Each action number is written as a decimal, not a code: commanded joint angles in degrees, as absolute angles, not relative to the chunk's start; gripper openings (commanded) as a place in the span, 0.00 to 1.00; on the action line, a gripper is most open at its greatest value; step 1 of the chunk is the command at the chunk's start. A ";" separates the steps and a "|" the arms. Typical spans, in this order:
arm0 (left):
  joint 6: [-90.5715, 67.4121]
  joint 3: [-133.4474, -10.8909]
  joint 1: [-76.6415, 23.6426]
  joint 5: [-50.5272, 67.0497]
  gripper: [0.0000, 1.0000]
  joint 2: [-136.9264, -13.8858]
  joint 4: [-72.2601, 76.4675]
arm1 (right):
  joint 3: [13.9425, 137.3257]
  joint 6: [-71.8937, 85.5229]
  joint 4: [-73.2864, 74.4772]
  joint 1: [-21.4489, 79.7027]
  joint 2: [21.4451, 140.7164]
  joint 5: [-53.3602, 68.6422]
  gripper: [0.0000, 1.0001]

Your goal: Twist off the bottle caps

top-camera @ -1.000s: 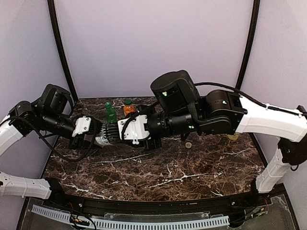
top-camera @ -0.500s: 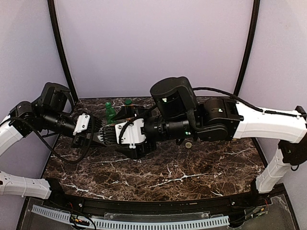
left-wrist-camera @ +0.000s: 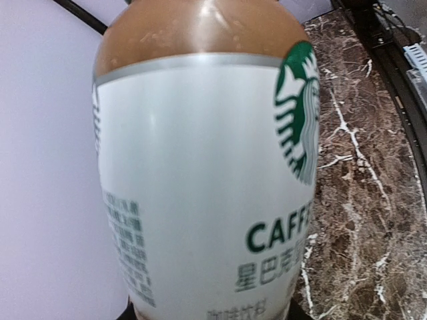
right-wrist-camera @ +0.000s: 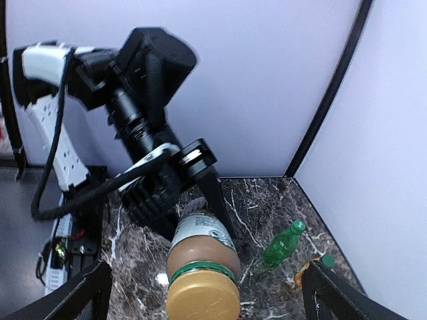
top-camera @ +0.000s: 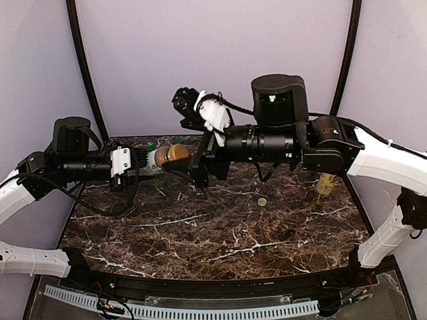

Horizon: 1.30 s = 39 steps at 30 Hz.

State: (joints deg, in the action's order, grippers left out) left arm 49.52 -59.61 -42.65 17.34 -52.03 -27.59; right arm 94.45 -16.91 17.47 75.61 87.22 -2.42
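Left claw [top-camera: 145, 162] clenched on coffee bottle [top-camera: 162, 157], held sideways above bench [top-camera: 233, 233], tan cap [right-wrist-camera: 203, 301] on. Right claw [right-wrist-camera: 205, 277] released, spread wide facing cap, not touching.

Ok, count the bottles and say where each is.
4. The coffee bottle is gripped sideways in the left jaws; the green bottle and orange bottle are behind it at the table's back; the pale yellow bottle stands far right. Arms may hide more.

Top cam high, looks down; wrist cams share bottle [left-wrist-camera: 200, 173] (L v. close).
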 commanded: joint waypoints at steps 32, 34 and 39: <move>54.10 -53.99 -42.89 -3.42 0.10 -51.88 -5.73 | 102.93 33.05 14.78 67.37 94.93 -5.98 0.63; 54.21 -53.85 -42.86 -3.43 0.10 -51.86 -5.40 | 102.96 33.20 14.76 67.41 95.11 -5.43 0.60; 54.23 -53.85 -42.89 -3.59 0.10 -51.96 -4.77 | 102.94 33.24 15.09 67.37 95.71 -4.38 0.52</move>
State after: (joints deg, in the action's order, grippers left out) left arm 53.89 -54.61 -42.65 -2.72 -52.29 -7.22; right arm 102.35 33.23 14.98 67.59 95.00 -5.32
